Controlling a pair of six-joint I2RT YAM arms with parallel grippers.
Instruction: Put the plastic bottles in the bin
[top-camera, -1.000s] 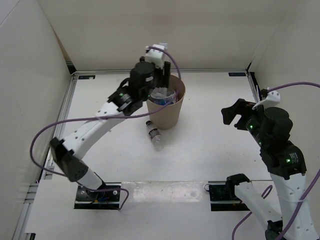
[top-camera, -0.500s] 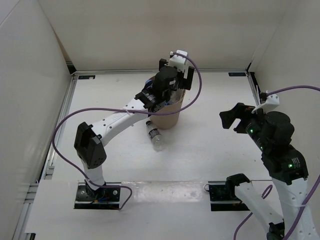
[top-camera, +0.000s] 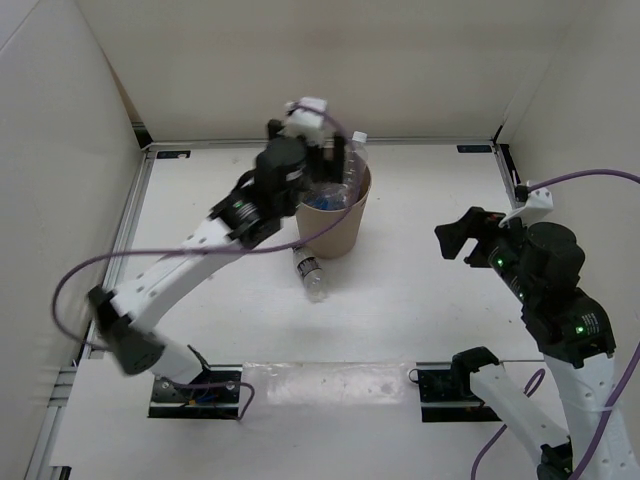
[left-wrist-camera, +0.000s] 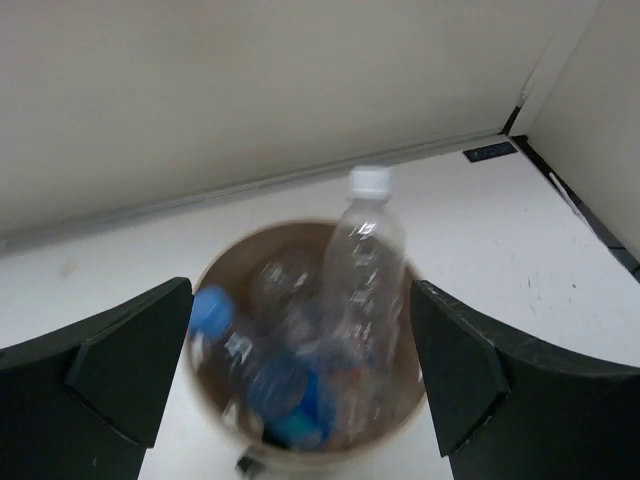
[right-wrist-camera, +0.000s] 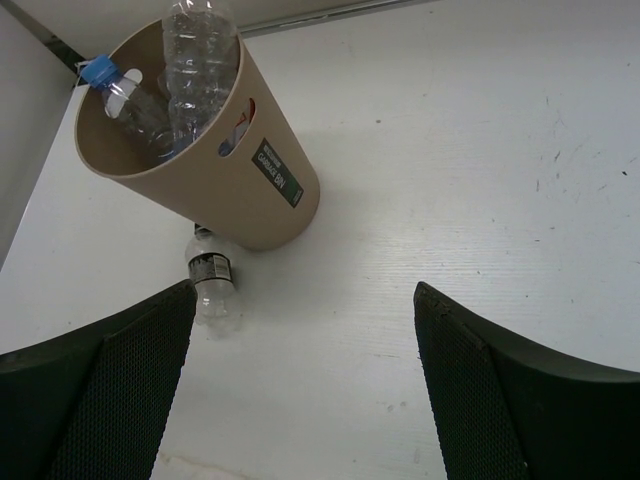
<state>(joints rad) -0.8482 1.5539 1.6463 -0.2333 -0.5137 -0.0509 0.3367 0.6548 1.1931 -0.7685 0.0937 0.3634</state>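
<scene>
The tan bin (top-camera: 338, 222) stands at the back middle of the table. Inside it a white-capped clear bottle (top-camera: 354, 160) leans upright, its neck above the rim. A blue-capped bottle (left-wrist-camera: 232, 345) and another clear bottle (left-wrist-camera: 280, 285) lie in the bin (left-wrist-camera: 330, 455) too. My left gripper (top-camera: 322, 158) hovers open just above the bin's left rim, holding nothing. A black-capped bottle (top-camera: 309, 268) lies on the table against the bin's base. My right gripper (top-camera: 465, 232) is open and empty, well to the right of the bin (right-wrist-camera: 240, 180).
White walls close in the table on the left, back and right. The black-capped bottle (right-wrist-camera: 210, 285) lies left of my right gripper's (right-wrist-camera: 305, 390) open span. Purple cables loop from both arms.
My left gripper has opened and let the white-capped bottle drop into the bin, swinging right over the bin and then back left. The right arm barely moved.
</scene>
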